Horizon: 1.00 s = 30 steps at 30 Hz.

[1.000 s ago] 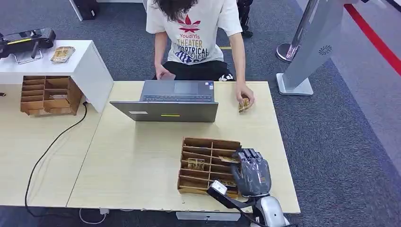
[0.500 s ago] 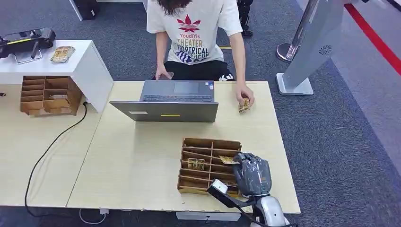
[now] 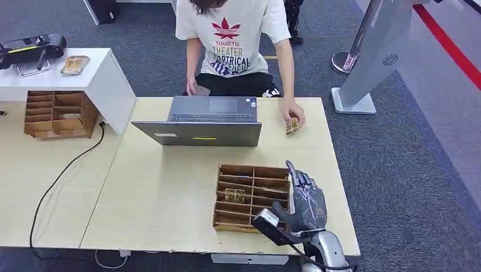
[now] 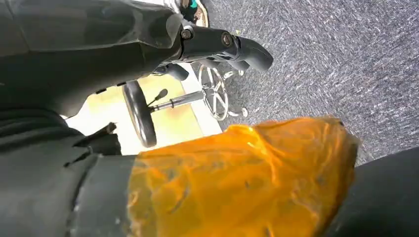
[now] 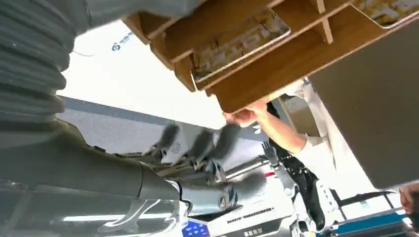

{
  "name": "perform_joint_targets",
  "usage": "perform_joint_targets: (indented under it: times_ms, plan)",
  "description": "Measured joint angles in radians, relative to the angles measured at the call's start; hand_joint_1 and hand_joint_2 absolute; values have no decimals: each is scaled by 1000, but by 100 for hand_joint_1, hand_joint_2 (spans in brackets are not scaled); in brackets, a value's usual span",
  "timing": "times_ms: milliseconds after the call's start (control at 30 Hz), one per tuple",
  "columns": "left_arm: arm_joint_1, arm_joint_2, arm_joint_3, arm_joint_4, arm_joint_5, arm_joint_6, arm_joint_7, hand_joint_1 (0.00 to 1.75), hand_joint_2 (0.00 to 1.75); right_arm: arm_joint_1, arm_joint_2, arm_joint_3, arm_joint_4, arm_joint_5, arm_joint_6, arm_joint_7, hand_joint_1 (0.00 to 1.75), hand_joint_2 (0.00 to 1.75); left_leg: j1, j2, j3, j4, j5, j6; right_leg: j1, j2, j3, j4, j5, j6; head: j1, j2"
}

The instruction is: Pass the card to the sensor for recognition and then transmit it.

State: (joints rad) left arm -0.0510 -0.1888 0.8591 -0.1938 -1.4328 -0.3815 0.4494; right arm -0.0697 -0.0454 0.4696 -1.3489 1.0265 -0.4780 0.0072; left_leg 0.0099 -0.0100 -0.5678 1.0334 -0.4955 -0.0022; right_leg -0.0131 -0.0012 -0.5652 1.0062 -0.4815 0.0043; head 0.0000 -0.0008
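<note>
Since a second ago the right hand (image 3: 305, 198) has lifted off the right side of the wooden tray (image 3: 249, 197) and now stands just beside its right edge, fingers spread and straight, holding nothing. The card that lay under its fingertips earlier is still in the tray, in a slot on the right; another patterned card (image 3: 235, 196) lies in a slot on the left, and in the right wrist view a card (image 5: 239, 45) rests in a wooden slot close to the blurred fingers (image 5: 197, 143).

The person's white T-shirt (image 3: 231, 35) reads "YoudiYis" over "THEATER", with further lines below. The person's hand (image 3: 294, 118) rests on a small card (image 3: 292, 126) at the far right of the table (image 3: 159, 187).

The left hand is open; the left wrist view is taken up by dark housing and a crinkled orange film.

The tray is thin brown board split into long slots. A second one (image 3: 55, 114) sits at far left beside a white stand (image 3: 99, 79) bearing a black device (image 3: 31, 48).
</note>
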Motion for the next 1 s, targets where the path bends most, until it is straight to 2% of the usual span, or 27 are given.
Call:
perform_joint_targets:
  times_ms: [33,900,933,967,1000]
  plan:
    - [0,0,0,0,0,0,0,0,0,1,-1,0,-4,-2,3,0,175,175,0,0,0,0,0,0,0,0,0,0,0,0,0,0]
    - [0,0,0,0,-2,0,-6,0,0,1,-32,0,-29,-53,18,-10,175,175,0,0,0,0,0,0,0,0,0,0,0,0,0,0]
    - [0,0,0,0,-2,0,-6,0,0,1,-33,0,-29,-53,18,-10,147,175,0,0,0,0,0,0,0,0,0,0,0,0,0,0]
    - [0,0,0,0,-2,0,-6,0,0,1,-34,0,-29,-53,18,-10,129,175,0,0,0,0,0,0,0,0,0,0,0,0,0,0]
    - [0,0,0,0,-2,0,-6,0,0,1,-34,0,-29,-53,19,-10,129,175,0,0,0,0,0,0,0,0,0,0,0,0,0,0]
